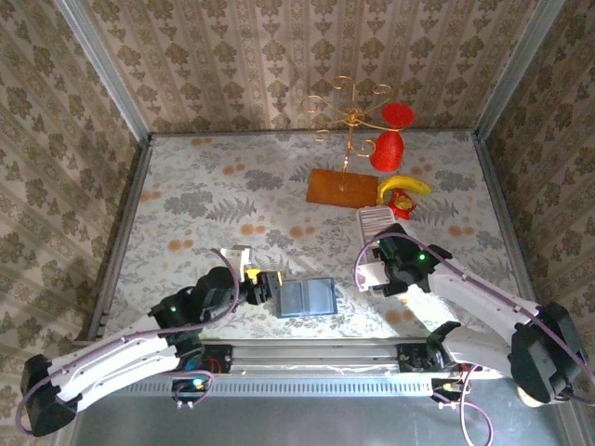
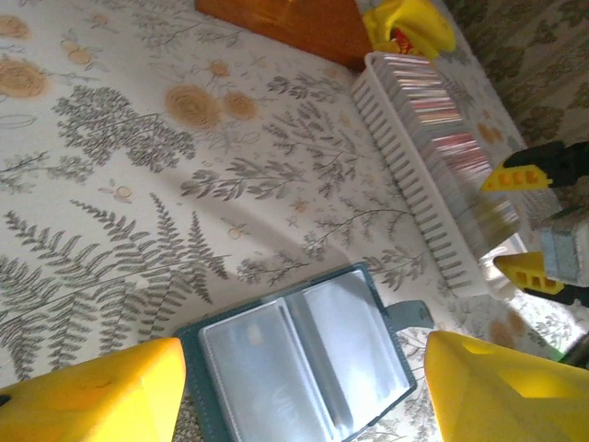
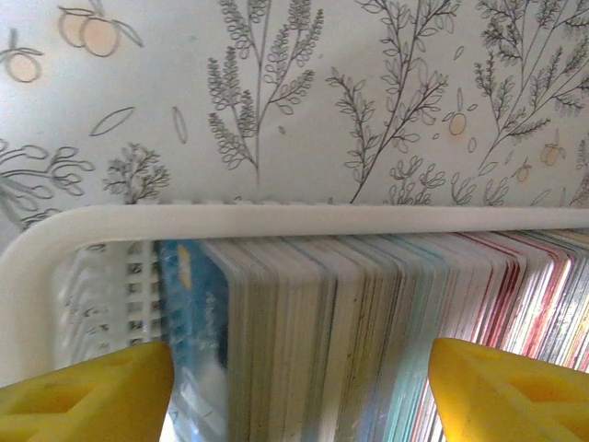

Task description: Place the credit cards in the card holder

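**Top external view.** Locate the card holder near the table's front edge, between the two arms. It lies open and flat, with its long axis running left to right. The left gripper sits just beside the holder's left end, fingers spread and holding nothing. The right gripper hangs over the near end of the white tray.

**Left wrist view.** Both panels of the holder carry clear pockets. You cannot tell whether a card sits inside. The tab points toward the tray. The credit cards stand on edge, packed along the tray's length.

**Right wrist view.** The yellow fingers stand wide apart over the card row, clamping nothing. A blue card stands at the end of the row, nearest the tray's end wall.
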